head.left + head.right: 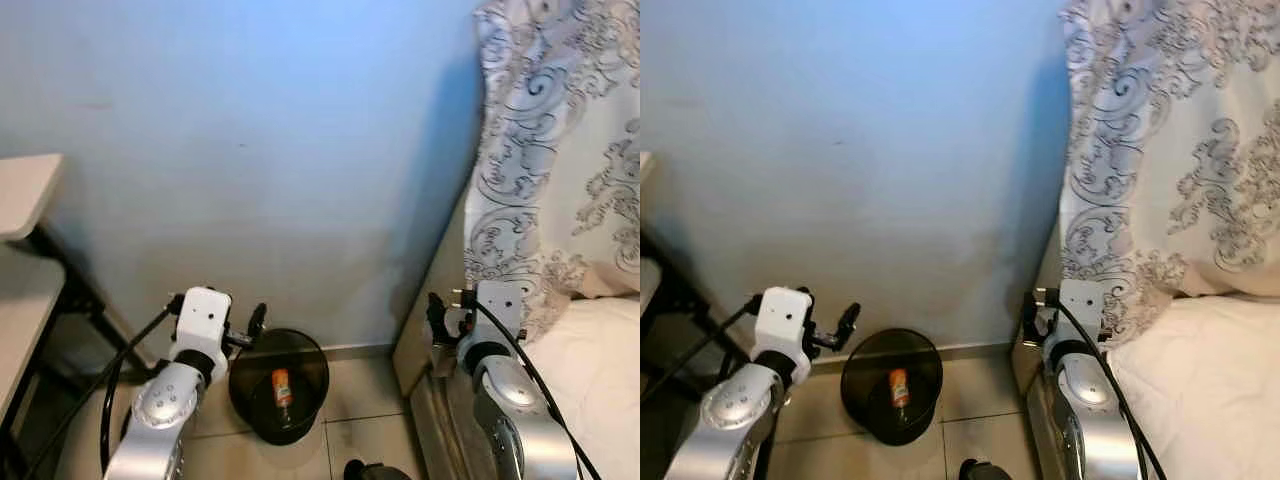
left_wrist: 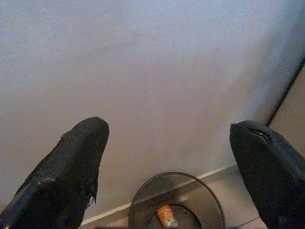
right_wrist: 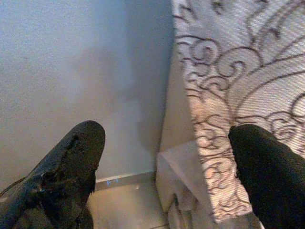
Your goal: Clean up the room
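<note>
One orange bottle (image 1: 282,387) in black bin (image 1: 300,352)

blue wall (image 1: 260,150), patterned curtain (image 1: 560,150), desk (image 1: 25,250)

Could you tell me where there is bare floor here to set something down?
Bare tile lies between the black bin and the bed frame, along the blue wall. The bin already holds an orange bottle. It is tighter left of the bin, where the open left pincer hovers beside the desk legs.
</note>
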### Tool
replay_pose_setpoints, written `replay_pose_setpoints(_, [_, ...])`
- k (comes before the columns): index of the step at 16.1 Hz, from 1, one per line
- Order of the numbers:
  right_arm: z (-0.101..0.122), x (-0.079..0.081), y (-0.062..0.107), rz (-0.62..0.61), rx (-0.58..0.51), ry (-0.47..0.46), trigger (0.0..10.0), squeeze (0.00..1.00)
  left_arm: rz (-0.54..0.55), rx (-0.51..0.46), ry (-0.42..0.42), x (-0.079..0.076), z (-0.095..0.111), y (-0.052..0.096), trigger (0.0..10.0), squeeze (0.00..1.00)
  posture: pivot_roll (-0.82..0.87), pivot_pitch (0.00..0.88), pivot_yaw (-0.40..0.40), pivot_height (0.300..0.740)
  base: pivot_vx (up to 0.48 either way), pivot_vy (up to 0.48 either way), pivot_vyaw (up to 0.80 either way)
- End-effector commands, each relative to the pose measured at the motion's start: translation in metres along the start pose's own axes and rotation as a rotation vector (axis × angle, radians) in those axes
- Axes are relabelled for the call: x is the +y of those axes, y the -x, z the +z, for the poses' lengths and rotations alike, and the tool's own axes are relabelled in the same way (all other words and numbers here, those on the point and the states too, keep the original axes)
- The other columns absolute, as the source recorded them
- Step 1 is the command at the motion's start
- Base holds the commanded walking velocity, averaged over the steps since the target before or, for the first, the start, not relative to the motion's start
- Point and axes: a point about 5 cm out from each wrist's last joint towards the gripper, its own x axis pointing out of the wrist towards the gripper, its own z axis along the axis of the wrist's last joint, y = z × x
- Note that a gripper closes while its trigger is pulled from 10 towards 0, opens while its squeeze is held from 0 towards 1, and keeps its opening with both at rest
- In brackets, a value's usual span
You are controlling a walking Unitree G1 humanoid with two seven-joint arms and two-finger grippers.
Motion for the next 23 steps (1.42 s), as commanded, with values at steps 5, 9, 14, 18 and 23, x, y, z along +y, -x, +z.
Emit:
replay_pose_setpoints(5, [-0.005,0.002,0.002,-0.029,0.049,-0.043,10.0,1.0,0.039,-0.028,-0.032,0.01,0.005,0.003,10.0,0.0,0.1,0.0,0.047,0.74,0.0,0.0,-0.74])
replay_pose_setpoints(9, [0.004,0.011,0.0,-0.006,0.029,0.005,10.0,1.0,0.05,-0.059,-0.03,0.013,0.013,-0.001,10.0,0.0,0.11,0.0,0.026,0.74,0.0,0.0,-0.75])
replay_pose_setpoints(14, [0.004,0.012,-0.004,-0.007,0.022,0.044,10.0,1.0,0.044,-0.065,0.007,0.011,0.013,-0.007,10.0,0.0,0.12,0.0,0.035,0.74,0.0,0.0,-0.74])
replay_pose_setpoints(18, [0.008,0.003,-0.004,-0.005,0.012,0.064,10.0,1.0,0.076,-0.065,0.028,0.016,0.012,-0.009,10.0,0.0,0.11,0.0,0.024,0.74,0.0,0.0,-0.74])
replay_pose_setpoints(23, [0.025,0.007,-0.013,0.016,-0.055,0.178,10.0,1.0,0.088,-0.063,0.034,0.013,0.01,-0.011,10.0,0.0,0.1,0.0,-0.005,0.74,0.0,0.0,-0.74])
